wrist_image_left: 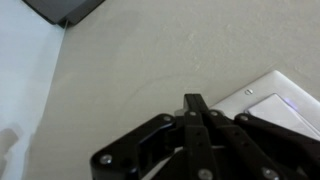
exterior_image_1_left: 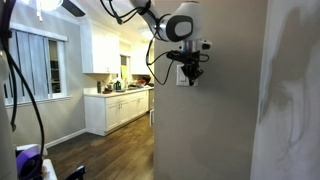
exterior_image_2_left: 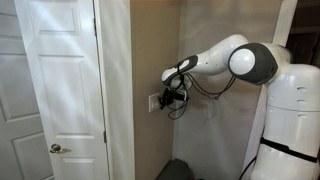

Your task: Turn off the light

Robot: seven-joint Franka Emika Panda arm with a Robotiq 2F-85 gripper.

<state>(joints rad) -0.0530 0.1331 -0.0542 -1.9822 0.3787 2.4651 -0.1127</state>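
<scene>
While the kitchen cabinets [exterior_image_1_left: 100,45] shine brightly in the background of an exterior view, the gripper [exterior_image_1_left: 190,70] is held high against the beige wall [exterior_image_1_left: 225,110], right at the small white switch plate [exterior_image_1_left: 183,77]. The jaws are too small to be read here.

Over to an exterior view beside the white door [exterior_image_2_left: 60,80]: the white arm [exterior_image_2_left: 232,62] is stretched across from the right, and the gripper [exterior_image_2_left: 170,97] is set at the switch plate [exterior_image_2_left: 153,101], which is mounted on the wall between door frame and arm. Contact is probably made, though it cannot be confirmed at this size.

Now the wrist view: the black fingers [wrist_image_left: 186,118] are drawn together to a single point with nothing between them. The gripper [wrist_image_left: 194,100] is aimed at bare wall just beside the switch plate [wrist_image_left: 268,97], which is seen at the right.
</scene>
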